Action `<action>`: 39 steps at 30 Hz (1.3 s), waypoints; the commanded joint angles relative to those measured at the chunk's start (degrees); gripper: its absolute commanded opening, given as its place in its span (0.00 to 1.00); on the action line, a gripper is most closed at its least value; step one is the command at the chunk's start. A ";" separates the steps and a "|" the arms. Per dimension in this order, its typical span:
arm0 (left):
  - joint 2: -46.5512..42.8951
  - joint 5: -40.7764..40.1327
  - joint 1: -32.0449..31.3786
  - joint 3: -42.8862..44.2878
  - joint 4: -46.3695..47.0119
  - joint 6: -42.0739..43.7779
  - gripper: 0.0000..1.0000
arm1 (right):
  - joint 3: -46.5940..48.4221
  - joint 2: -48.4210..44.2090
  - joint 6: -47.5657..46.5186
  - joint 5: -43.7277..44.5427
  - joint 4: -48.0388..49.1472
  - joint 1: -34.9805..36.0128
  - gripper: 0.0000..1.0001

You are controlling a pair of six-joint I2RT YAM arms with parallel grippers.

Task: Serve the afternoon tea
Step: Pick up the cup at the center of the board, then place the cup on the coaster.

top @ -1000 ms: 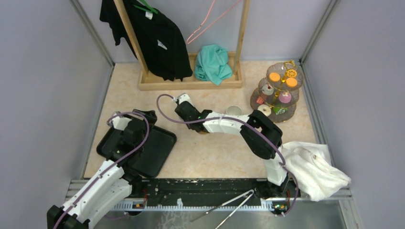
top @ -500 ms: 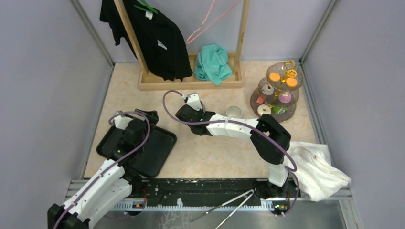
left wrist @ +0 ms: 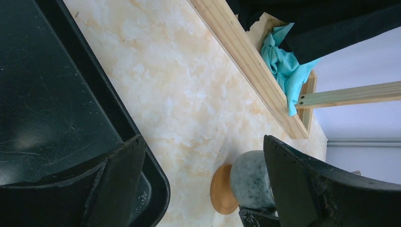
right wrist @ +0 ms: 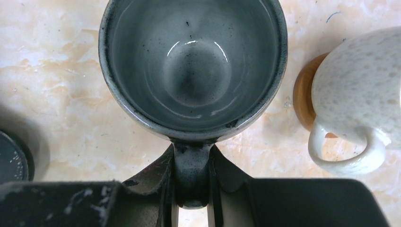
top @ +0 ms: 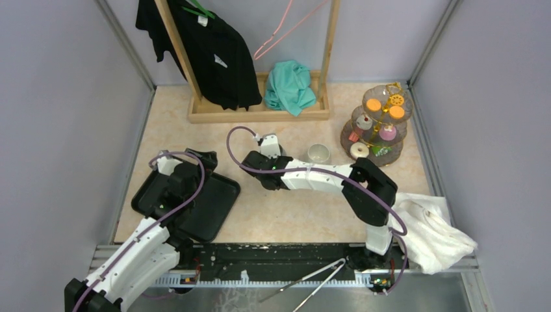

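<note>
Desk: cream marbled top, grey walls on three sides; wooden rack (top: 258, 115) at the back with a black garment (top: 208, 52) and a teal cloth (top: 289, 86).
Right hand (right wrist: 191, 172): pressed in on the handle of the grey mug (right wrist: 194, 61), pinching it from both sides; mug empty, mouth up.
Mug position: mid-desk, just beside a white speckled mug (right wrist: 359, 80) on its wooden coaster (right wrist: 301, 101); base on the desk or lifted, cannot tell.
Left hand (left wrist: 203, 142): spread wide, holding nothing, over the edge of the black tray (left wrist: 47, 94).
Three-tier stand (top: 383, 162): back right, sweets on it, well apart from both hands.
Step (judged): moving the grey mug to its serving spot.
Doing it well: keep the rim level; a handle-only pinch lets the body swing, so go slow; steer wide of the white mug's handle; seat the base flat before letting go.
Writing: none readable; white tag on the garment too small to make out.
</note>
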 commanded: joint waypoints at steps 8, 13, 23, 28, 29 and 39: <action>-0.84 2.88 0.43 0.64 0.22 1.34 0.99 | -1.67 -8.11 7.78 5.18 0.35 2.74 0.00; -1.25 2.96 0.44 0.64 0.09 1.68 0.99 | -2.88 -7.71 8.19 5.03 1.24 2.71 0.00; -1.17 3.20 0.48 0.18 0.28 1.40 0.99 | -2.81 -6.35 6.79 5.51 3.05 2.71 0.00; -1.08 3.19 0.46 -0.06 0.37 1.41 0.99 | -2.49 -5.69 6.37 6.12 3.23 2.64 0.00; -1.08 3.24 0.48 -0.06 0.30 1.41 0.99 | -2.43 -5.45 6.35 6.13 3.27 2.58 0.00; -1.18 2.96 0.44 -0.17 0.15 1.41 0.99 | -2.62 -4.20 5.28 5.01 5.15 1.45 0.00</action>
